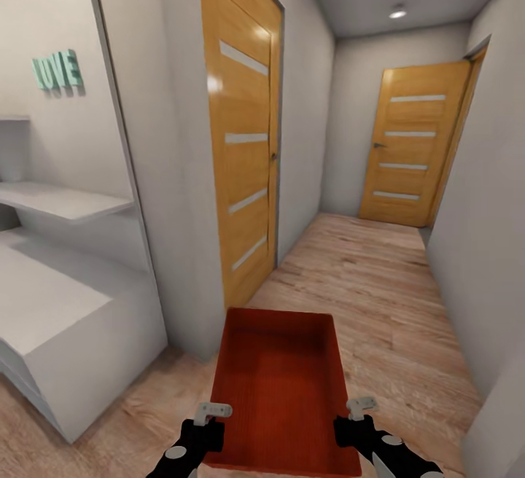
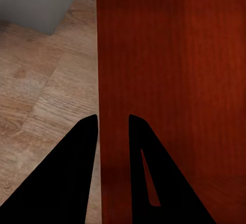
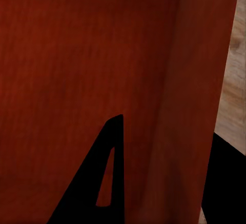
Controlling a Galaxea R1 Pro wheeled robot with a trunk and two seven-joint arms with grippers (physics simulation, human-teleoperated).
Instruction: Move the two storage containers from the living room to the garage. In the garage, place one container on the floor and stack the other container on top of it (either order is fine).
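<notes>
Bin, orange-red, lidless, rectangular, slightly tapered: carried low ahead of the robot in a hallway, above pale wood-plank flooring. One bin is seen; whether a second is nested inside cannot be told.

Left gripper: closed over the bin's left side wall near the nearer corner; in the left wrist view the wall edge is seen pinched between the two fingers, one inside, one outside.

Right gripper: closed likewise over the bin's right side wall, one finger inside the bin and the other outside the wall.

Surroundings, placed from the bin: wood-panelled door beyond and slightly left, shut; second door far beyond at the hallway's end, to the right; white shelving and white block to the left, with "LOVE" lettering on the wall above them.

Handling, as judged: thin-walled and empty, so probably light but liable to flex; smooth walls may slip if the pinch slackens. The opposed rim holds on both side walls are judged suitable; level carriage is advised, and clearance from the wall corner left of the bin is to be watched.
</notes>
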